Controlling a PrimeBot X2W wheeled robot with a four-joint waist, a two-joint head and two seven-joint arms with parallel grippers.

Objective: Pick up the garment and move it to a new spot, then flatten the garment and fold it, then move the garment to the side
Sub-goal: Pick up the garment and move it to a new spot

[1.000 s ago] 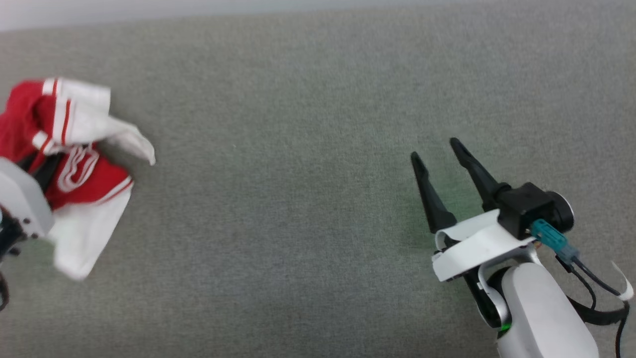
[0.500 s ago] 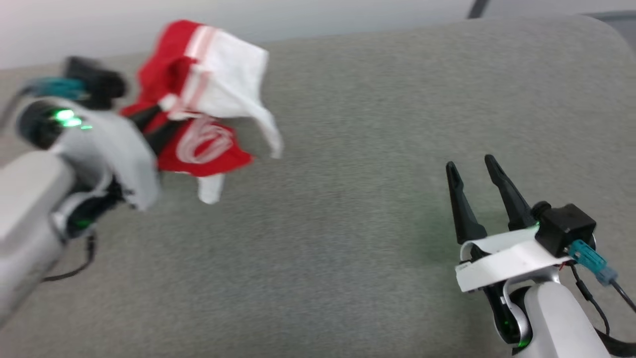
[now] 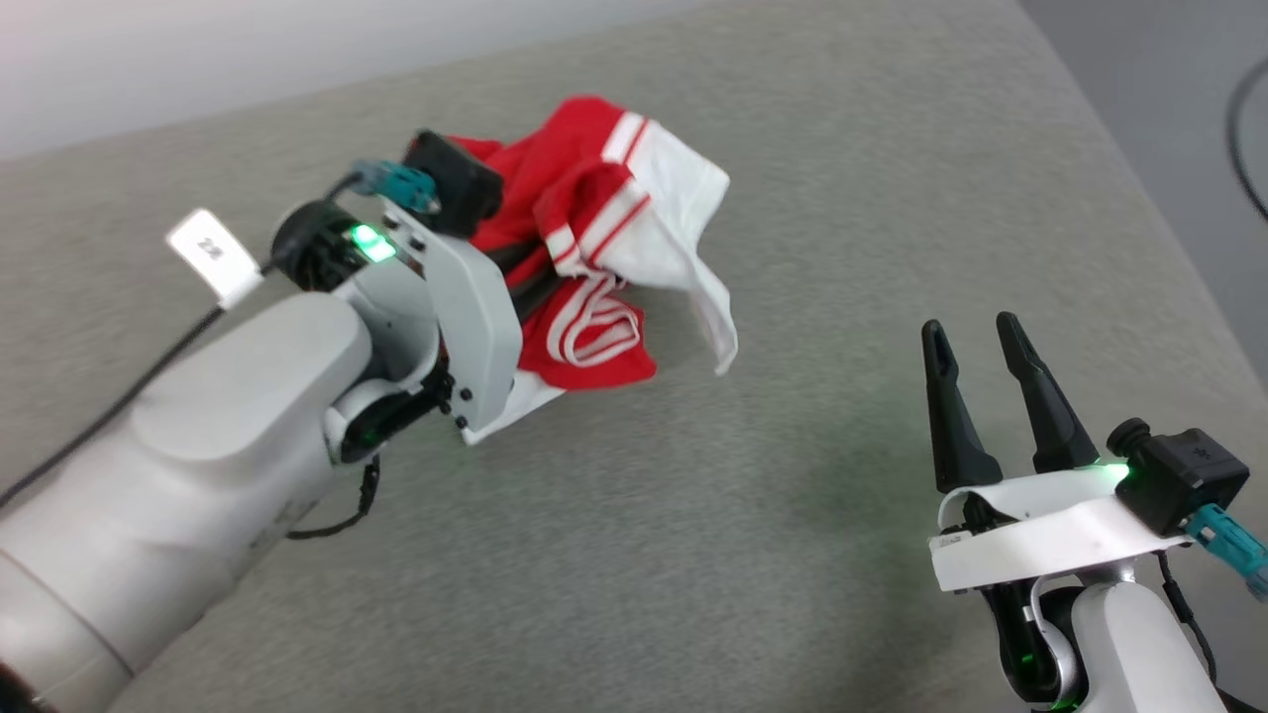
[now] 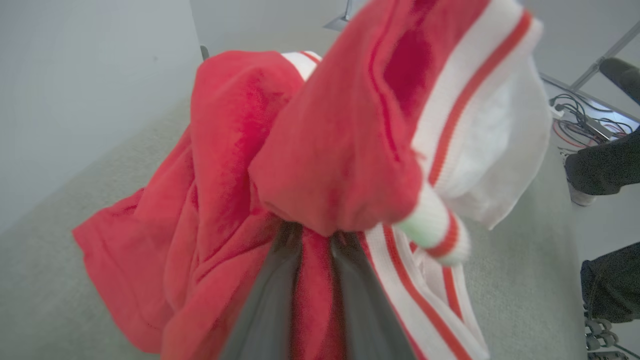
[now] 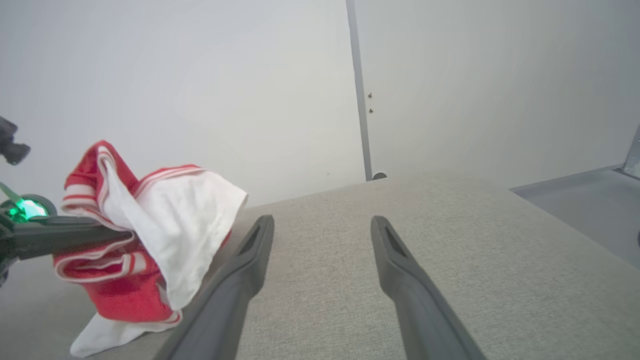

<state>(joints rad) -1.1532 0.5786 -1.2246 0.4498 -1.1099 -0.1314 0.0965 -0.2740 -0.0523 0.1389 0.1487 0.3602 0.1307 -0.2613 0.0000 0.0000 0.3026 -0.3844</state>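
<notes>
- left gripper (image 4: 315,239): narrow, pinching a red fold of the shirt (image 3: 584,198); the fingertips are buried in cloth.
- the shirt is bunched near the pad's (image 3: 693,515) far edge, its shape hard to read.
- the right wrist view shows a white end drooping to the pad; the head view shows that end beside the left gripper.
- right gripper (image 3: 971,329): wide, empty, near the right edge, well apart from the shirt.

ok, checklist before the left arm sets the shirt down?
1. Grip: left gripper shut on the garment, red cloth pinched between its fingers: ok.
2. Lift: garment off the grey surface: cannot tell, a white edge hangs at or near it.
3. Other arm: right gripper open, apart from the garment: ok.
4. Shape: garment flat: not ok, bunched.
5. Bystander: person's legs beyond the surface's edge, far enough: cannot tell.
</notes>
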